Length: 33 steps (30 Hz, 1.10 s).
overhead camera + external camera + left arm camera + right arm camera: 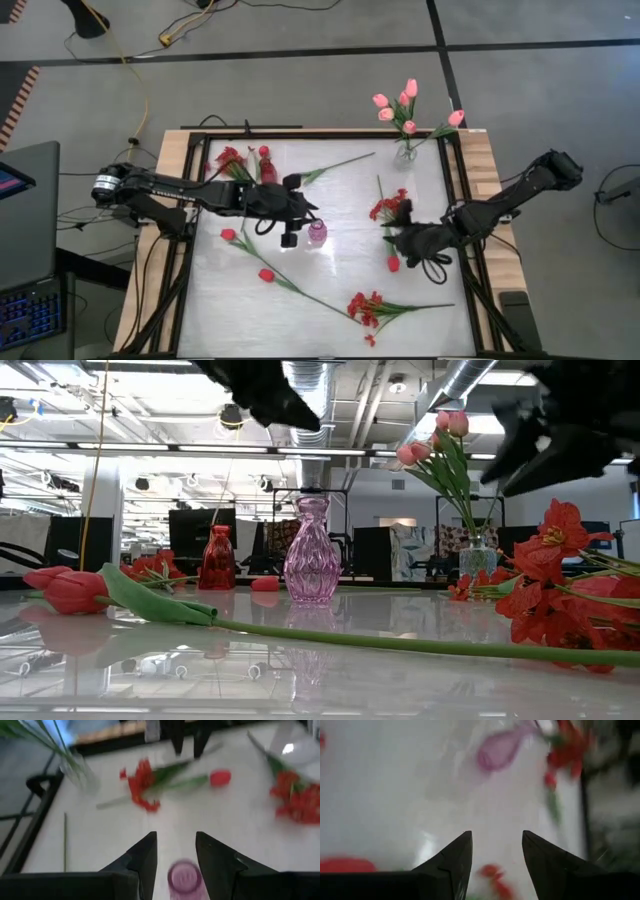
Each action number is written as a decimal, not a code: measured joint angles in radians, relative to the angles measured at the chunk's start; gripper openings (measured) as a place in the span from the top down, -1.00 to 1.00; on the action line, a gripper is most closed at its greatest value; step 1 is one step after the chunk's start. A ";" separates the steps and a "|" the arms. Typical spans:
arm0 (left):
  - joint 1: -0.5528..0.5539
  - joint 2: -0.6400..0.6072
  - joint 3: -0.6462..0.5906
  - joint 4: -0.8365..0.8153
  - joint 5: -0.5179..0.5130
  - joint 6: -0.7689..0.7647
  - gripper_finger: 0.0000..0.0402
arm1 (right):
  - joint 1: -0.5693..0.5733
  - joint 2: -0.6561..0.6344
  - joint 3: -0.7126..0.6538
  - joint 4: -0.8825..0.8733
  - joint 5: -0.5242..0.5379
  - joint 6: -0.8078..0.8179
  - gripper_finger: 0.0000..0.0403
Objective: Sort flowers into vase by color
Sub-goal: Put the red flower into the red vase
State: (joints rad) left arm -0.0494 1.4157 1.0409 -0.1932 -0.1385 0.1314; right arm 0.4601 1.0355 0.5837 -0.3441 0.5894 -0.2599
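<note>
Both arms are working over the white surface (330,290). The left hand (290,238) is hovering spread and empty beside the pink vase (317,233); the right hand (395,240), also spread and empty, is hanging near a red tulip (394,264). That tulip looks like the step in hand: better to be pinching low on the stem, not the bloom, then lifting clear. Counting now: three vases, with clear (405,152) and red (266,166); five pink tulips (410,88) standing in the clear one; loose flowers lying around: three red bunches (366,308) and four red tulips.
</note>
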 joint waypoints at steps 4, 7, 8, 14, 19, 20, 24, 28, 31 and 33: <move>-0.015 -0.015 -0.001 -0.132 -0.039 -0.046 0.38 | -0.019 0.000 0.000 0.029 -0.040 -0.437 0.02; -0.051 -0.032 -0.001 -0.181 -0.095 -0.061 0.38 | -0.048 0.014 0.000 -0.012 -0.039 -0.633 0.02; -0.066 -0.036 -0.001 -0.190 -0.124 -0.053 0.38 | -0.059 0.021 0.000 -0.029 -0.043 -0.667 0.02; -0.114 -0.102 -0.001 -0.263 -0.343 0.009 0.38 | -0.117 0.138 0.001 -0.167 -0.121 -0.712 0.02; -0.074 -0.188 -0.010 -0.256 -0.322 0.057 0.38 | -0.116 0.245 0.001 -0.174 -0.114 -0.787 0.02; -0.063 -0.206 -0.017 -0.244 -0.318 0.066 0.38 | -0.116 0.261 0.001 -0.172 -0.114 -0.803 0.02; -0.014 -0.281 -0.092 -0.171 -0.311 0.088 0.38 | -0.116 0.319 0.001 -0.137 -0.094 -0.869 0.02; 0.041 -0.356 -0.203 -0.061 -0.253 0.092 0.38 | -0.117 0.368 0.001 -0.065 -0.098 -0.873 0.03; 0.072 -0.404 -0.297 0.026 -0.212 0.073 0.38 | -0.116 0.387 0.001 -0.018 -0.110 -0.869 0.11; 0.085 -0.434 -0.340 0.088 -0.194 0.046 0.38 | -0.116 0.385 0.010 -0.013 -0.113 -0.848 0.21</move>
State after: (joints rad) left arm 0.0357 0.9814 0.7010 -0.1050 -0.3329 0.1771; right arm 0.3443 1.4204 0.5941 -0.3572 0.4765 -1.1080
